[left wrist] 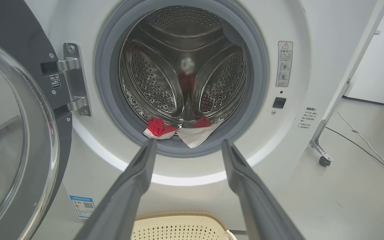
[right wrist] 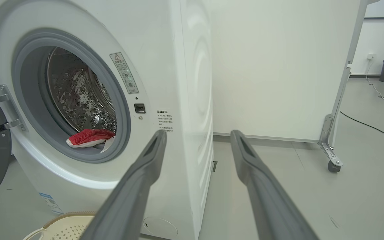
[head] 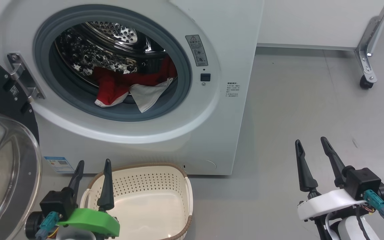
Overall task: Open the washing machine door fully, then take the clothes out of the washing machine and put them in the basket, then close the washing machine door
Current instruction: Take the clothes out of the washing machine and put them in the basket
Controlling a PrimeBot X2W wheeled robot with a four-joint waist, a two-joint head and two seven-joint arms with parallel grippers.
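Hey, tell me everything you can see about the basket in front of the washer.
The basket is small, cream plastic, rounded rectangular, with rows of small holes in its walls, a smooth bottom and a brown woven-look rim. A pale handle shows at its left end. It stands upright and empty on the grey floor, right before the washing machine, below its opening. The fingers of the left gripper overlap its left edge in the head view; contact cannot be told.

The clothes (head: 117, 86) lie in the washing machine (head: 218, 133); the basket (head: 145, 182) stands before it.
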